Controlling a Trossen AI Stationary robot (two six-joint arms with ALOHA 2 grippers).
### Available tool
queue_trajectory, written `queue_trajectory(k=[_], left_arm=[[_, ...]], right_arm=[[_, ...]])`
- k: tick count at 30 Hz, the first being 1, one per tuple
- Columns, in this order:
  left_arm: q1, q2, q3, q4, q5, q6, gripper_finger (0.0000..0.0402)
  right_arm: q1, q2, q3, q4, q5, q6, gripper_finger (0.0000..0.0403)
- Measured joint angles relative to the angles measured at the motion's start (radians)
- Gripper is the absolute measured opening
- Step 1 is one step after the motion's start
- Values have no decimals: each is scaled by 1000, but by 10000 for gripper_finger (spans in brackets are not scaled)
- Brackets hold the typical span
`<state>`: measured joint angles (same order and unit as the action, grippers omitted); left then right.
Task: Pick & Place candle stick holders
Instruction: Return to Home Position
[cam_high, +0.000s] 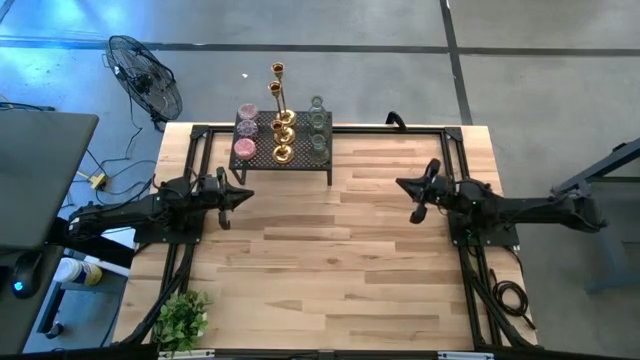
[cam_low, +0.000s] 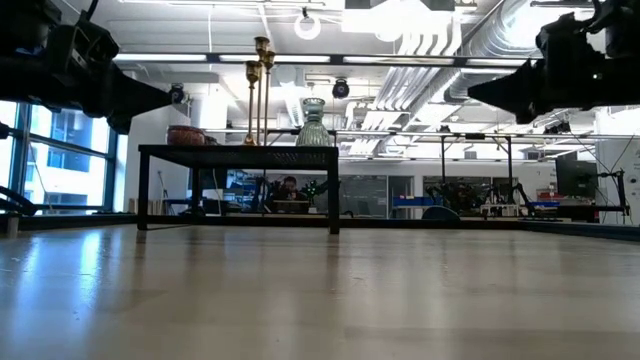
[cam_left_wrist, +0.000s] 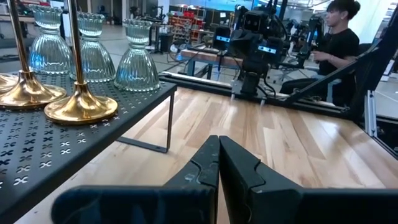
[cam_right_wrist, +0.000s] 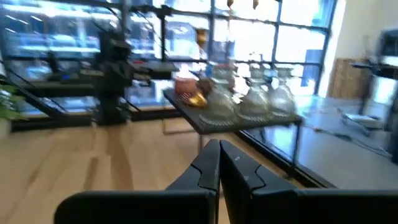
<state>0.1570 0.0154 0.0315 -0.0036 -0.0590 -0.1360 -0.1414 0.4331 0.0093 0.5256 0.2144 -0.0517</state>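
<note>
From above, the candle stick holders stand grouped on the black mesh rack at the table's 12 o'clock edge, left gripper at 9 o'clock, right gripper at 3 o'clock. At table level both arms hang above the table. Each wrist camera shows its fingers pressed together, empty.

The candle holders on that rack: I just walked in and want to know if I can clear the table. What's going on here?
Nothing is being handled at this moment. The candle holders all stand on the black mesh rack at one edge of the table: pink ones, gold candlesticks and pale-green glass ones, in rows. The left gripper and the right gripper are both shut and empty. They hover over the table on either side, clear of the rack.
</note>
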Motion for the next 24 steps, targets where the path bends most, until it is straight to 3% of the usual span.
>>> queue_trajectory(k=[3,7,10,16,24], left_arm=[[0,0,0,0,1,0,3],[0,0,0,1,1,0,3],[0,0,0,1,1,0,3],[0,0,0,3,1,0,3],[0,0,-1,3,1,0,3]], right_arm=[[-19,-129,0,-166,11,21,0],[-39,-316,0,-345,-74,33,0],[-49,-430,0,-436,-25,24,0],[-51,-391,0,-461,34,2,0],[-51,-341,0,-460,42,154,0]])
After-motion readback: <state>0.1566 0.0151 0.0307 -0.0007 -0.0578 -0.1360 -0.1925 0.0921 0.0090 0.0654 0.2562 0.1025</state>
